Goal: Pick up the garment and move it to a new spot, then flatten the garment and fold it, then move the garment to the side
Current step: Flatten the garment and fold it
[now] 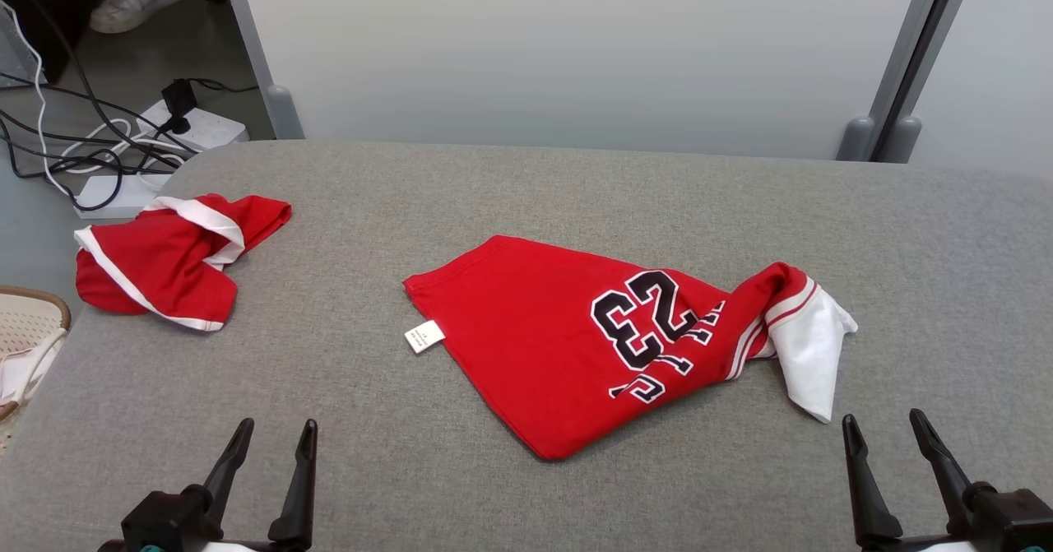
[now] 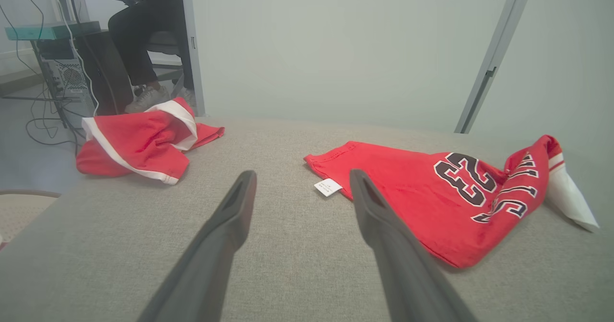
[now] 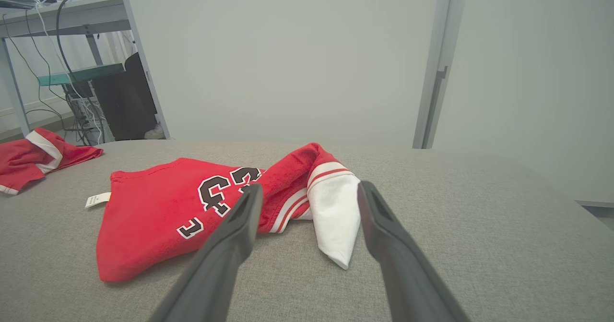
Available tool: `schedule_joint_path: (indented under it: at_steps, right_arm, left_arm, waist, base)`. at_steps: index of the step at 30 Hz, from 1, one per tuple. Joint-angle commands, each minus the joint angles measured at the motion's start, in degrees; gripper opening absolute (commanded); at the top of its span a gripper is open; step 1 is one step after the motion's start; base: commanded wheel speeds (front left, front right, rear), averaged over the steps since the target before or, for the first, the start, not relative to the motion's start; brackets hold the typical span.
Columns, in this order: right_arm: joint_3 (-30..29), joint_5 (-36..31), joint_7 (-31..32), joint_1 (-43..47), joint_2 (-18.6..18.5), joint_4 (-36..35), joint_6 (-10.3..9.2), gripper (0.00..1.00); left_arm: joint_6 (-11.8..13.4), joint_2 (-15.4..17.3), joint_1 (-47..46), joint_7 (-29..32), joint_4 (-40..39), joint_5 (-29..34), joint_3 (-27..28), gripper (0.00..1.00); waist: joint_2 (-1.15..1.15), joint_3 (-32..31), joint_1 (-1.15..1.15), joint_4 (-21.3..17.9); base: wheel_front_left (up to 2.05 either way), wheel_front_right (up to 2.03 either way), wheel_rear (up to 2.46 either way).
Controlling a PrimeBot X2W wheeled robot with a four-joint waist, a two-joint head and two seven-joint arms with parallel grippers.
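Head view: crumpled red jersey [image 1: 559, 346], coarse grey woven surface [image 1: 526, 206].

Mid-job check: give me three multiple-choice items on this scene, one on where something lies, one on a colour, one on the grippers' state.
1. Where does the white-trimmed red garment lie, relative to the number 23 jersey?
A. on top of it
B. to its left, apart from it
C. to its right, touching it

2. What colour is the sleeve at the jersey's right end?
A. black
B. blue
C. white

3. How do the left gripper and right gripper stand?
A. both open, holding nothing
B. both shut on the jersey
C. one open, one shut

Answers:
1 B: bare grey table shows between the two.
2 C: the head view shows it white beyond a striped band.
3 A: each pair of fingers stands apart, short of the jersey.
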Motion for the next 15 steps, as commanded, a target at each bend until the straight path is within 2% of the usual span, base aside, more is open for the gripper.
schedule_joint_path:
  at_steps: [1,15]
  right_arm:
    - [1.35,0.02,-0.15,-0.90,-0.69,-1.85,0.25,1.00]
    - [2.16,-0.01,-0.38,-1.74,-0.69,-1.20,0.25,1.00]
  left_arm:
    - [0.01,1.03,-3.74,-0.52,-1.06,-0.50,2.44,1.00]
    - [0.97,1.04,-3.92,-0.76,-0.57,-1.00,2.83,1.00]
  waist:
    - [0.00,-0.01,0.00,-0.03]
    - [0.00,0.33,0.00,-0.72]
  base:
    - [0.00,0.00,0.00]
    - [0.00,0.00,0.00]
